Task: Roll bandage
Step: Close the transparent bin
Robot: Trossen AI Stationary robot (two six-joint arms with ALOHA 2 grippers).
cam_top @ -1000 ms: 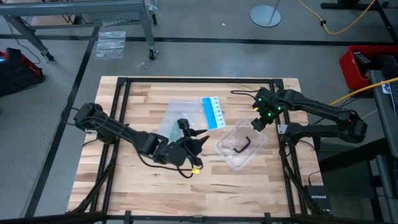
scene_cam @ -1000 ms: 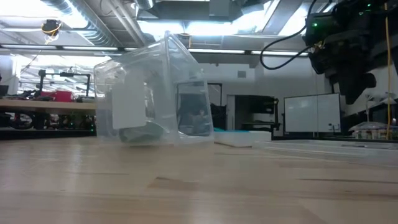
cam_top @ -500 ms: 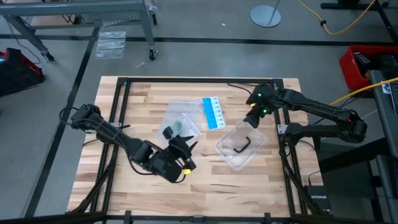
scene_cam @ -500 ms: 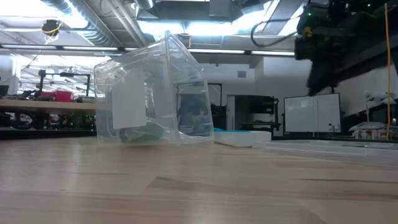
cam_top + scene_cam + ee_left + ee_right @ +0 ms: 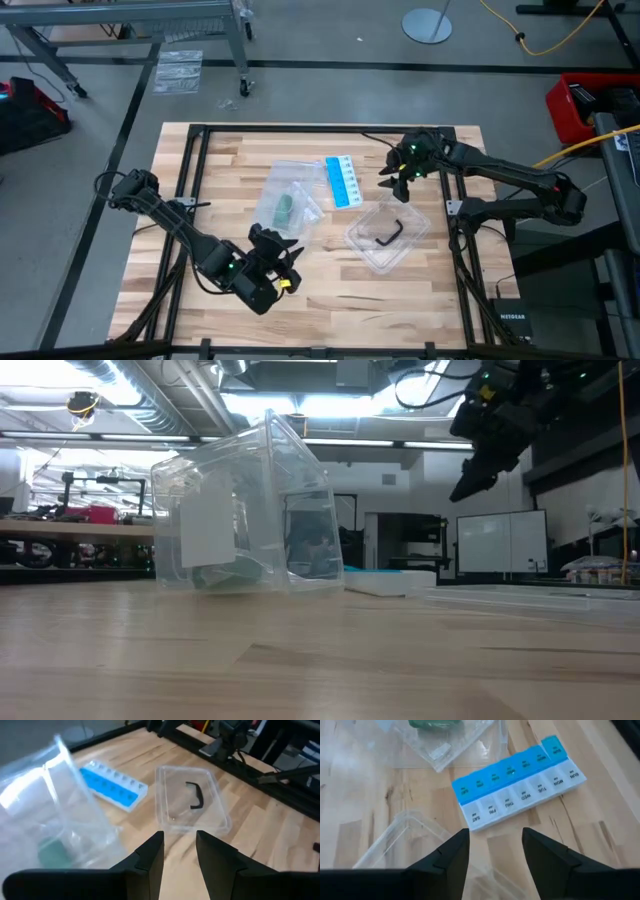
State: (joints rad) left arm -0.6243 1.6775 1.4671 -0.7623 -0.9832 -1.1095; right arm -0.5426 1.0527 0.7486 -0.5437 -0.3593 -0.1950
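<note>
Pale wood-plank table, glossy clear plastic tray — matt green cloth bandage

Grey concrete floor surrounds the wooden table — bright ceiling lights overhead.

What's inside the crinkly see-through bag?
Inside the clear plastic bag lies the green bandage, seen through the plastic. Whether it is rolled or flat is hard to tell, and anything lying under it is hidden.
</note>
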